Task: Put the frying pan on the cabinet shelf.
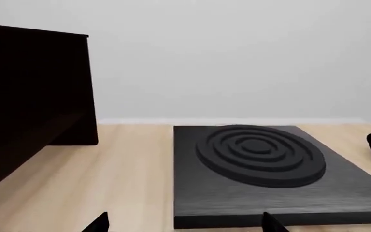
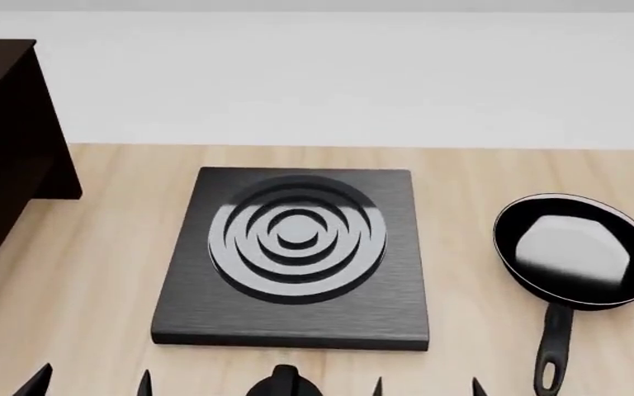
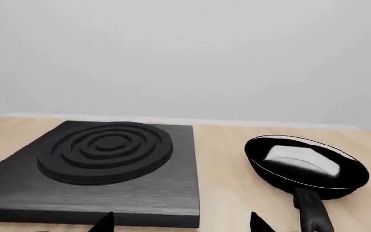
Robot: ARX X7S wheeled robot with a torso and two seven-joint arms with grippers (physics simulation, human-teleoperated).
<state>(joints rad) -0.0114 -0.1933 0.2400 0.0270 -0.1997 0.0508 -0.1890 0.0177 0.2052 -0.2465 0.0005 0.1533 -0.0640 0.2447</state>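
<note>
Lighting's flat and even in all three views, classic sim render, bright with no obvious single source. Shadows are barely there, just a soft dark edge under the ringed black plate (image 2: 290, 326) on the table (image 2: 108, 272). The frying pan (image 2: 577, 252) has a big white glare patch inside. The cabinet (image 1: 27, 96) is so dark its detail is lost. Everything's sharp, no blur or edge warping.
</note>
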